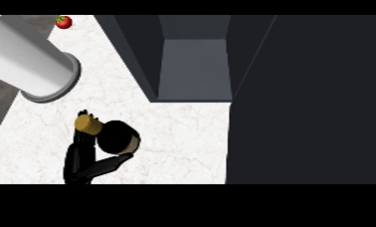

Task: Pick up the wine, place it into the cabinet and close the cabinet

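The wine bottle (117,135) is black with a gold cap (89,124) and a tan label, and shows at the lower left above the white counter. My left hand (79,164) comes up from the lower edge and is still open around it. Its fingers run along the bottle's left side and the thumb curls under the body. The dark cabinet (195,66) stands open at the upper middle, showing a bare grey inner floor. The bottle is outside the cabinet, to the left of and nearer than its opening. My right hand does not show.
A thick grey cylinder stands on the counter at the upper left. A red tomato (64,21) lies at the far left back. A large dark cabinet panel (301,101) fills the right side. White marble counter (176,141) lies between bottle and cabinet.
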